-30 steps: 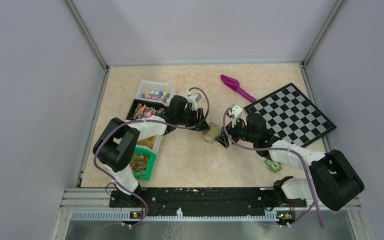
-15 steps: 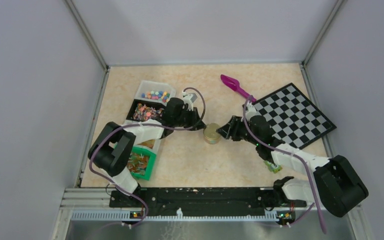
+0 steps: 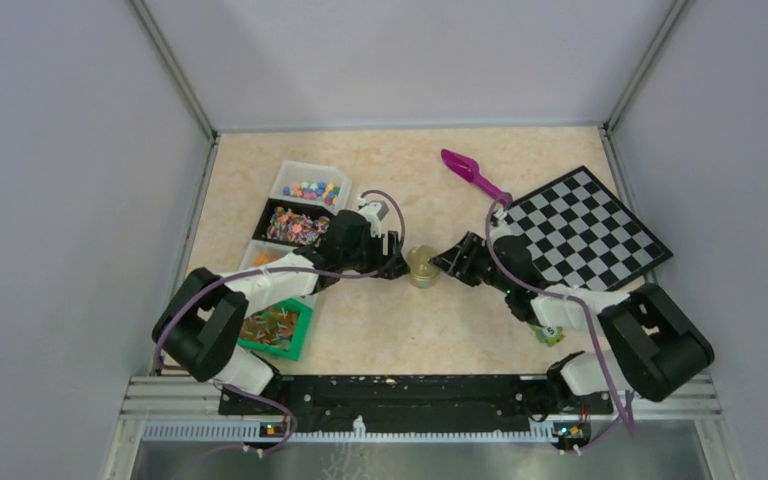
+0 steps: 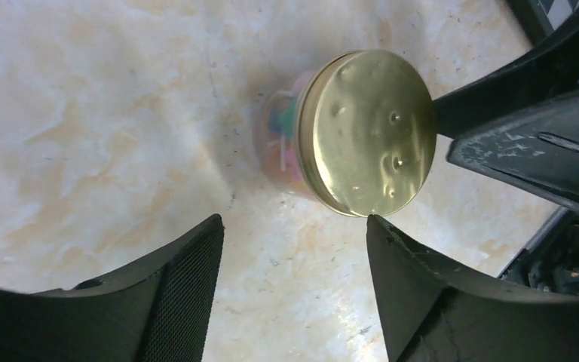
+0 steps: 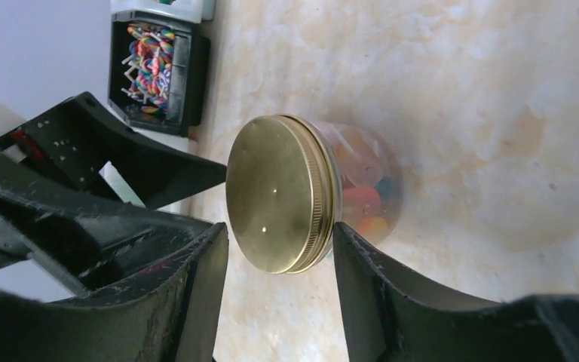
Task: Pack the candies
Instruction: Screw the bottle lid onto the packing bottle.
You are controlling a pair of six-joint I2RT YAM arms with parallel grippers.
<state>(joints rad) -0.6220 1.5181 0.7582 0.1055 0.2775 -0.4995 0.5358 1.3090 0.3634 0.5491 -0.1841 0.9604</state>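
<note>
Overhead, the two arms are facing each other at mid-frame above the table (image 3: pixel 380 330), with a small clear jar (image 3: pixel 422 266) standing between them. The left gripper (image 4: pixel 294 222) is hanging released, jaws spread wide. The jar is lying just beyond its fingertips, toward the upper right of the left wrist view, not between them. The right gripper (image 5: pixel 280 226) is straddling the gold lid (image 5: pixel 275 192), one finger at each side of the rim; whether the pads are actually pressing cannot be told from this angle. The candies (image 5: pixel 362 188) are sitting inside the jar under the lid, centre right of the right wrist view. The step in hand is probably seating the lid. That is calling for the left gripper to steady the clear body low while the right works the rim squarely, so the jar is not tipping.
</note>
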